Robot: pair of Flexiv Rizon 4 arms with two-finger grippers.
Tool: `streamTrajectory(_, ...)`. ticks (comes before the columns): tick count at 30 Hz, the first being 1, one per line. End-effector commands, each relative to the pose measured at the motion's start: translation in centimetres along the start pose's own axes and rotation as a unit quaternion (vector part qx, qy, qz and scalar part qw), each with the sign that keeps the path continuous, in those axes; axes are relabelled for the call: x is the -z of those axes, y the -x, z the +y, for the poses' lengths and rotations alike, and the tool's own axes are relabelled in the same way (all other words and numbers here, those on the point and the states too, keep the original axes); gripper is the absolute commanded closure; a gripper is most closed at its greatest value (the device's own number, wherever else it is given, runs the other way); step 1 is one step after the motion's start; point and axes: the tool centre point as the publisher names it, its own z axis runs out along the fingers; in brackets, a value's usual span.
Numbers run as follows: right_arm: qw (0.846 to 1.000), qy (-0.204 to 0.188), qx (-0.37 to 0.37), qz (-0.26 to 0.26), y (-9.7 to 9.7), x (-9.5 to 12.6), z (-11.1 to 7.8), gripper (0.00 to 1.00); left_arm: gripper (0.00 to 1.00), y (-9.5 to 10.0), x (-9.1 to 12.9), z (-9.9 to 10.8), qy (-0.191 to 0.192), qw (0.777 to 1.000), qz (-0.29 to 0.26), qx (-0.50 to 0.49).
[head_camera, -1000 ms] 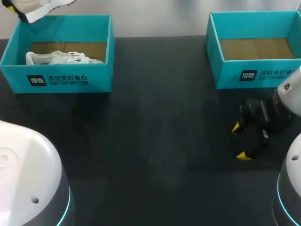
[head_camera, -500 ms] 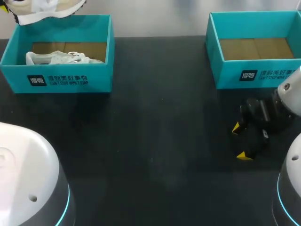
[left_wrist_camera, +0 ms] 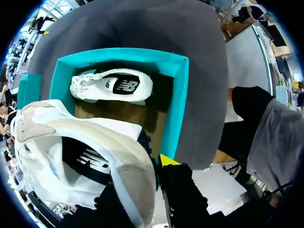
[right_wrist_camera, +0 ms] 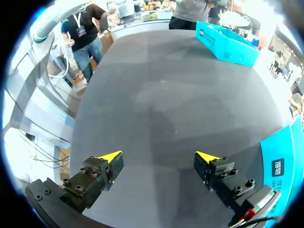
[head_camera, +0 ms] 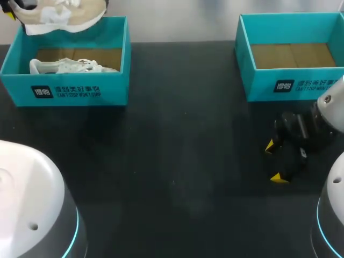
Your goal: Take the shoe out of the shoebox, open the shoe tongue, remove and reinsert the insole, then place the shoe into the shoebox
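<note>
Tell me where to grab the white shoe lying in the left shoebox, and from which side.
Probably across its narrow middle, coming straight down from above. The white shoe appears to rest upright on its sole, low along the front wall of the left shoebox, whose walls block any sideways approach. The beige shoe held above the box would have to clear first.

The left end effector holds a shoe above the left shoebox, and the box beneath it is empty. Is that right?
Not empty. The left end effector holds a shoe above the left shoebox, but a second white shoe lies inside the box, as the head view shows.
</note>
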Motion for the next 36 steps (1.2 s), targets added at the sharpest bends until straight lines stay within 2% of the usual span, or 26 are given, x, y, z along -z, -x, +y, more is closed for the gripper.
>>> streamTrajectory(1,1.000,-0.002,-0.001,-0.001,0.0,-0.1,0.1,0.00,1.00,-0.7,-0.6,0.8,-0.014,1.000,-0.004,-0.025)
streamTrajectory(14,1.000,-0.002,-0.001,-0.001,0.0,-0.1,0.1,0.00,1.00,-0.7,-0.6,0.8,-0.014,1.000,-0.004,-0.025)
streamTrajectory(15,1.000,-0.002,-0.001,-0.001,0.0,-0.1,0.1,0.00,1.00,-0.2,-1.4,1.2,-0.001,1.000,0.008,-0.017)
streamTrajectory(17,1.000,-0.002,-0.001,-0.001,0.0,-0.1,0.1,0.00,1.00,0.5,-2.9,2.0,-0.017,1.000,0.014,-0.009)
streamTrajectory(18,1.000,-0.002,-0.001,-0.001,0.0,-0.1,0.1,0.00,1.00,0.7,-3.7,2.5,-0.005,1.000,0.028,-0.001)
streamTrajectory(19,1.000,-0.002,-0.001,-0.001,0.0,-0.1,0.1,0.00,1.00,0.8,-4.3,2.8,-0.023,0.999,0.025,-0.003)
streamTrajectory(22,1.000,-0.002,-0.001,-0.001,0.0,-0.1,0.1,0.00,1.00,0.6,-5.7,3.3,-0.036,0.999,0.035,0.008)
streamTrajectory(32,1.000,-0.002,-0.001,-0.001,0.0,-0.1,0.1,0.00,1.00,0.8,-7.2,3.8,-0.037,0.998,0.043,0.019)
streamTrajectory(36,1.000,-0.002,-0.001,-0.001,0.0,-0.1,0.1,0.00,1.00,0.9,-7.7,3.4,-0.032,0.998,0.056,0.007)
